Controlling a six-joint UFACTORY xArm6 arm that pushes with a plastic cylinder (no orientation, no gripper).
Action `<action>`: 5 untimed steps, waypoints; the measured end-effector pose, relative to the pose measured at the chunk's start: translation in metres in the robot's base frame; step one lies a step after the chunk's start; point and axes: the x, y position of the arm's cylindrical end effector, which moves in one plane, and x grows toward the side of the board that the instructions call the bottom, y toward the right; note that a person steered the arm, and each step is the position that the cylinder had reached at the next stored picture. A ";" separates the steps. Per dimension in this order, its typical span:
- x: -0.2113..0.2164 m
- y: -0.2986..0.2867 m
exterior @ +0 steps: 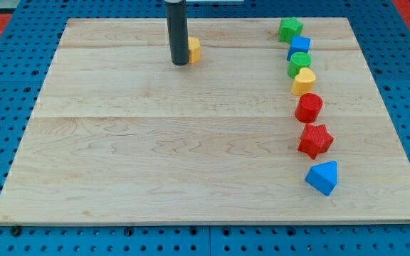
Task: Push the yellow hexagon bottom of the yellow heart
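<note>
The yellow hexagon lies near the view's top, left of centre, partly hidden by my rod. My tip stands on the board right against the hexagon's left side. The yellow heart lies far to the right, in a column of blocks near the board's right side, with a red cylinder directly below it and a green block directly above it.
The column on the right runs from top to bottom: green star, blue block, green block, yellow heart, red cylinder, red star, blue triangle. The wooden board lies on a blue pegboard.
</note>
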 end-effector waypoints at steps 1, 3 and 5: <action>-0.030 -0.049; -0.005 0.063; -0.019 0.070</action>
